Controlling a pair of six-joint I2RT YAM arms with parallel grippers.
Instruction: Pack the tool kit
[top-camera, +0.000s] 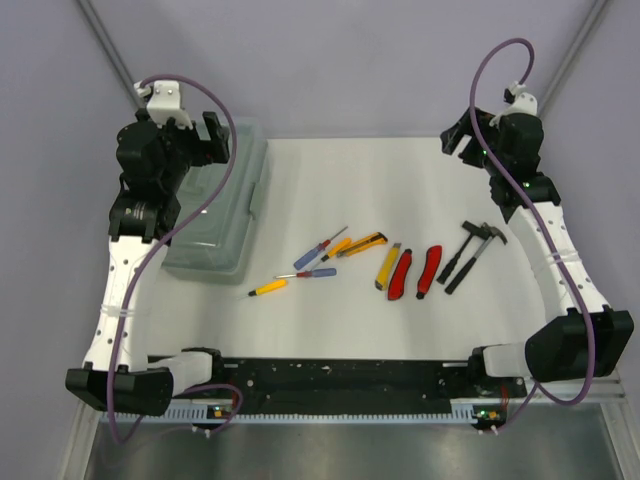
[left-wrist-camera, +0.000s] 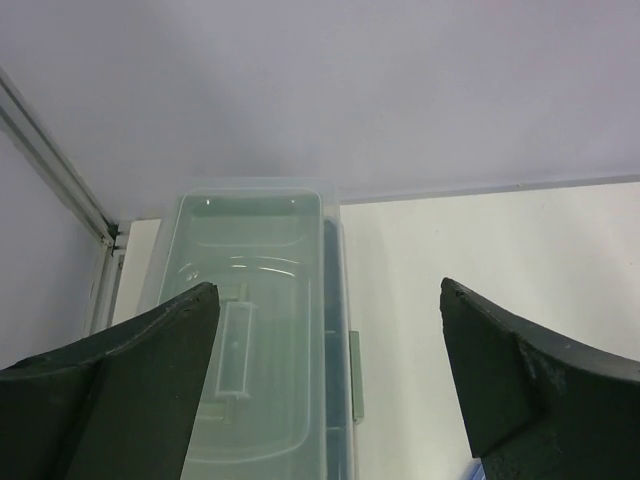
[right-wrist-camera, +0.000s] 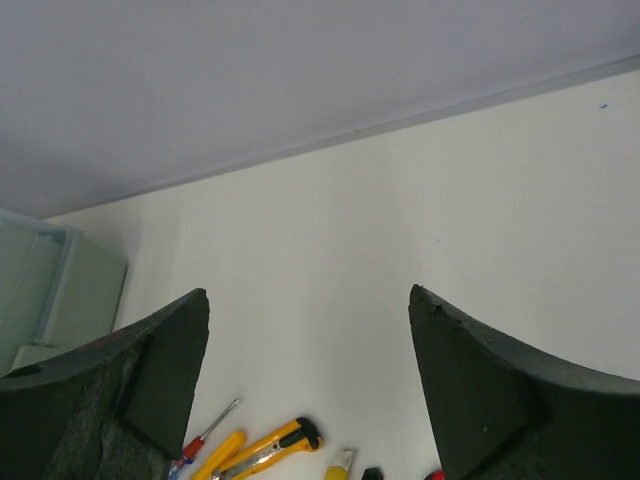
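The tool kit's pale green toolbox (top-camera: 215, 205) lies at the left of the table with its translucent lid down. My left gripper (top-camera: 213, 136) hangs open above its far end; in the left wrist view the box (left-wrist-camera: 250, 330) and its side latch (left-wrist-camera: 356, 375) lie below the open gripper (left-wrist-camera: 328, 290). The loose tools lie mid-table: screwdrivers (top-camera: 320, 250), yellow utility knives (top-camera: 362, 243), red utility knives (top-camera: 400, 275) and black hammers (top-camera: 470, 255). My right gripper (top-camera: 458, 136) is raised at the far right, open and empty (right-wrist-camera: 308, 292), with a yellow knife (right-wrist-camera: 270, 448) below it.
Grey walls close the table at the back and sides. A metal frame post (left-wrist-camera: 55, 170) runs beside the toolbox's far left corner. The arm bases and a black rail (top-camera: 340, 375) line the near edge.
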